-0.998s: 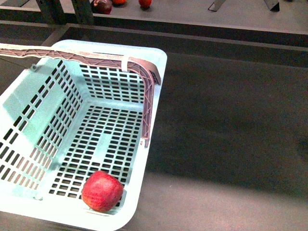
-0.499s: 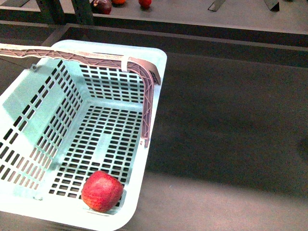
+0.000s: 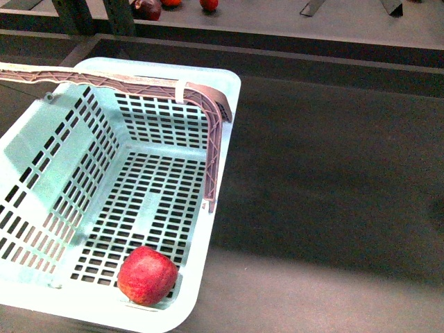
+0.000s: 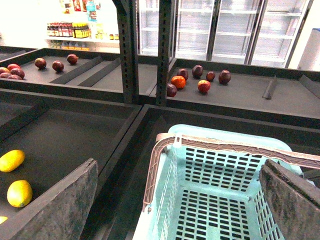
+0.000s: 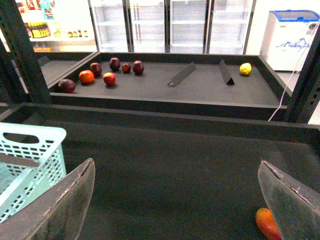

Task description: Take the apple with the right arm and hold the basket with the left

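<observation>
Resting in the basket (image 3: pixel 215 90) — the apple (image 3: pixel 146 275) — both tools (image 4: pixel 180 200) (image 5: pixel 175 200) spread wide, no writing legible.

Left hand (image 4: pixel 180 200) fingers spread wide, empty; right hand (image 5: pixel 177 200) likewise.

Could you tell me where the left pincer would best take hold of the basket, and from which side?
Probably the basket by its raised brown handle, from above: the bar spans the open top with space beneath, while the slotted walls are broad and slope outward.
</observation>
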You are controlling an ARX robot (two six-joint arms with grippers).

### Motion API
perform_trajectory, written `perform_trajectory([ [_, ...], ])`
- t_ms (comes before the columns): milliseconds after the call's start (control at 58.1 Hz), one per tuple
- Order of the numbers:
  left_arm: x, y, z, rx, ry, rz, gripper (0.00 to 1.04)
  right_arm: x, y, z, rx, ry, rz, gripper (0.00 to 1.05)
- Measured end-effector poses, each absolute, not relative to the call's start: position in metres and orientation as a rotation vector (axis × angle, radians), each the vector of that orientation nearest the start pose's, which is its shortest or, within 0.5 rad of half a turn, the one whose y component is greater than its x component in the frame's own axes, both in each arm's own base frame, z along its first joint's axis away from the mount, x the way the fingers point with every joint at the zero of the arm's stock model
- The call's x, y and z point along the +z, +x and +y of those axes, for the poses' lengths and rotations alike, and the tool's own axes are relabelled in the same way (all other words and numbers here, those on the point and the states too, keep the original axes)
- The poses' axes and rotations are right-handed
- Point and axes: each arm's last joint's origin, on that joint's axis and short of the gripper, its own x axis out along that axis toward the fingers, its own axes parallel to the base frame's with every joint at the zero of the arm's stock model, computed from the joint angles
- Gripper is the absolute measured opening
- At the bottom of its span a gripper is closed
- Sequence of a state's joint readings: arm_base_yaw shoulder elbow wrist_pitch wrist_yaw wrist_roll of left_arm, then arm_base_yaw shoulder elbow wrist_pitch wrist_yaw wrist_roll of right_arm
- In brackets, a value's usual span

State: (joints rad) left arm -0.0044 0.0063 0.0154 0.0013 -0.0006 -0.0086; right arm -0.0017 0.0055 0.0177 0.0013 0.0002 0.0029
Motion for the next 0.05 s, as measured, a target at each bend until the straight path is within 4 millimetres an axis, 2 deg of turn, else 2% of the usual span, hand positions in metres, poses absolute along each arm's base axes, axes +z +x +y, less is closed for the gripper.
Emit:
perform_trajectory([
  [52, 0.1684, 0.0971, -0.0004, -0.004, -0.009, -0.01, 0.98, 0.1693, 0.0969, -0.0002, -0.002, 0.003, -0.014, 0.96],
])
